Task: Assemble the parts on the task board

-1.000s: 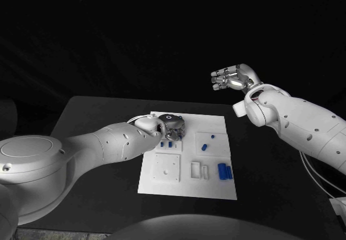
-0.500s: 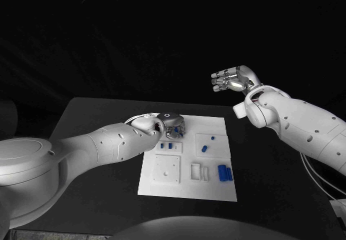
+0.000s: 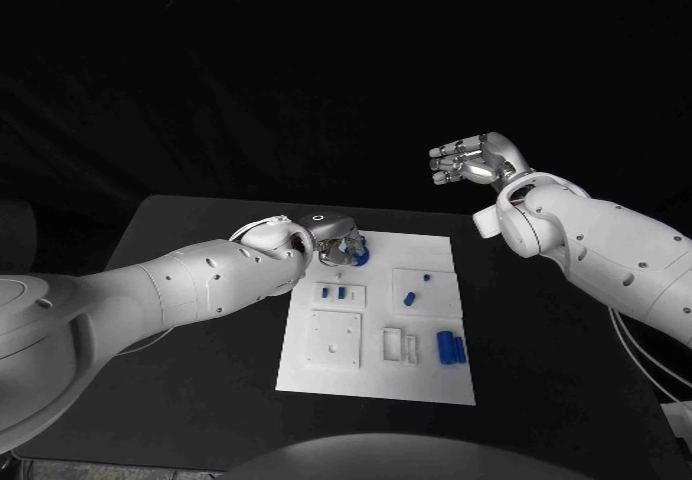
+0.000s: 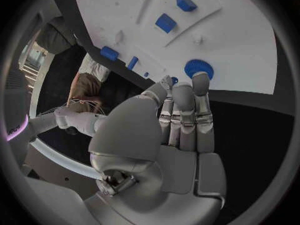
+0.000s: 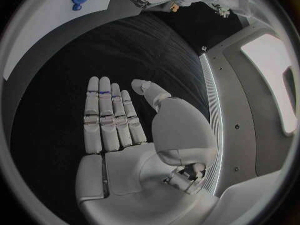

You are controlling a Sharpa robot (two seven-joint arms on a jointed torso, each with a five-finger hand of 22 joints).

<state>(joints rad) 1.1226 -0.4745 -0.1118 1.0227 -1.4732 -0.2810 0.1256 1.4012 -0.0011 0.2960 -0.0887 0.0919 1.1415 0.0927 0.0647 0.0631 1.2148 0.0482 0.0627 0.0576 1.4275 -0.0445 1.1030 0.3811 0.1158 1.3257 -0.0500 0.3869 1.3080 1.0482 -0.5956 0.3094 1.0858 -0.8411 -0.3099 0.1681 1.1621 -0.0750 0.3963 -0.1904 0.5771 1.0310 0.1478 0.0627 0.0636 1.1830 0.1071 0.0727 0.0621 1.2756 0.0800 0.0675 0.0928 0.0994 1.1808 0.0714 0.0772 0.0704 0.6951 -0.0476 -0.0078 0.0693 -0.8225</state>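
The white task board (image 3: 433, 375) lies mid-table. My left hand (image 3: 332, 240) hovers over its far left corner, fingers curled and close together, holding nothing. In the left wrist view its fingertips (image 4: 200, 80) end right beside a round blue toothed part (image 4: 199, 68) that sits on the board (image 4: 244, 40). That same round part (image 3: 359, 257) shows just right of the hand. My right hand (image 3: 470, 160) is raised high beyond the board's far right corner, palm flat and fingers (image 5: 107, 115) stretched out, empty.
On the board lie two small blue blocks (image 3: 333, 292), a blue piece (image 3: 410, 296), a smaller one (image 3: 427, 270) and two blue cylinders (image 3: 451, 345). A white square plate (image 3: 335, 335) and white bracket (image 3: 397, 342) sit near the front. Black table (image 3: 188, 330) surrounds the board.
My left hand has risen and drawn back toward the board's far edge, uncovering the round blue part. The right hand has hardly moved.
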